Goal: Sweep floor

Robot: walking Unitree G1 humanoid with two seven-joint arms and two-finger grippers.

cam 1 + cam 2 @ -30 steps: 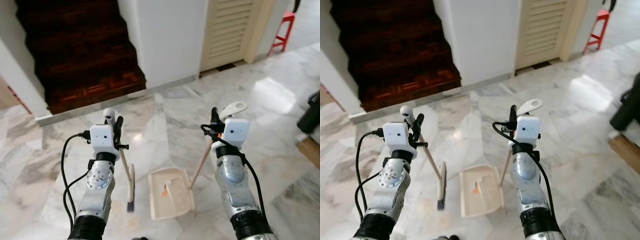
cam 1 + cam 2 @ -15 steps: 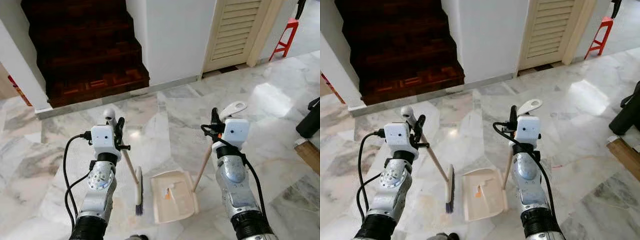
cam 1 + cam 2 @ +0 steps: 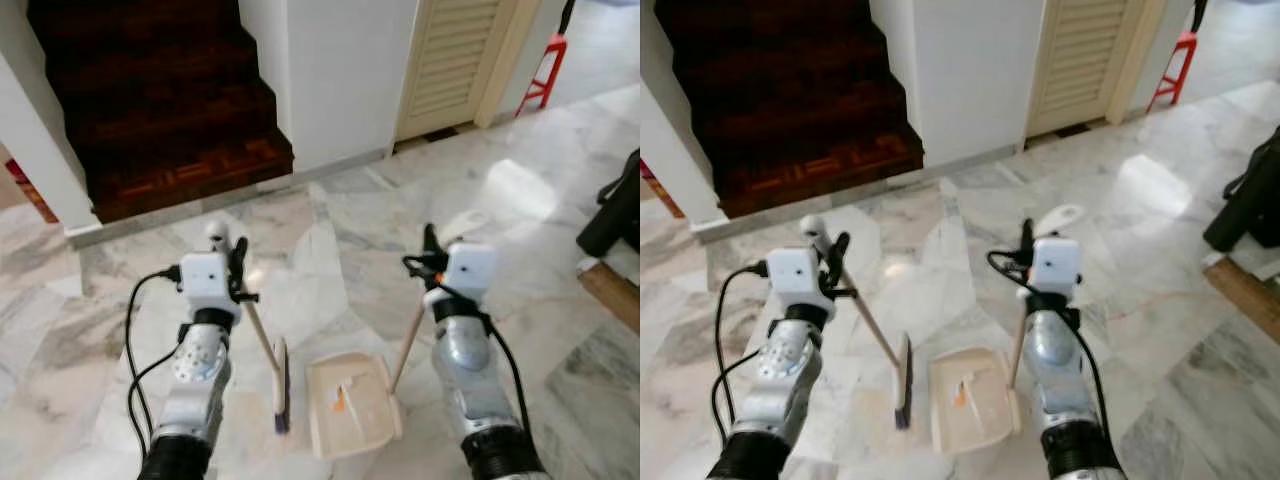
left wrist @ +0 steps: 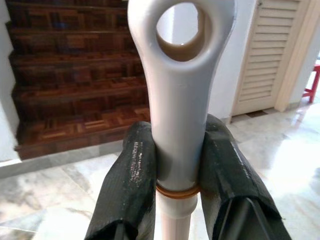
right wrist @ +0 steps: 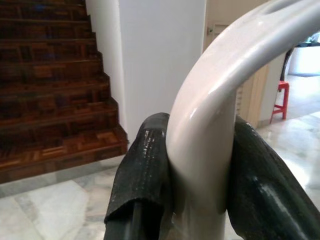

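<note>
left claw (image 4: 177,170) clenches broom (image 3: 268,352), head down | right claw (image 5: 200,170) clenches dustpan (image 3: 352,405)

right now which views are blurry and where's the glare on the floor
Both eye views are slightly motion-soft, most around the right end effector and dustpan. Bright window glare lies on the marble floor near the louvred door. Both wrist views are sharp on the broom handle and dustpan handle.
</note>
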